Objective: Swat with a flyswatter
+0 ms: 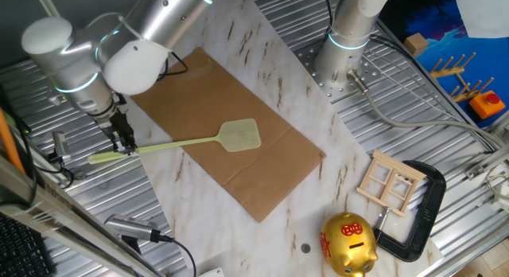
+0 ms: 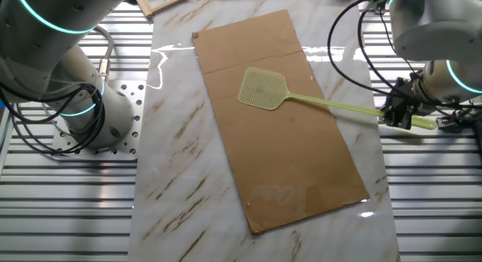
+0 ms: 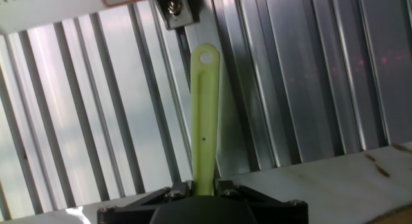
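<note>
I've got the black two-finger gripper (image 1: pixel 123 142) clamped on the handle of the pale yellow-green plastic flyswatter (image 1: pixel 187 141), handle end poking past the marble counter's edge, mesh head lying mid brown cardboard sheet (image 1: pixel 262 169), gold piggy bank (image 1: pixel 347 243) near a corner.
</note>
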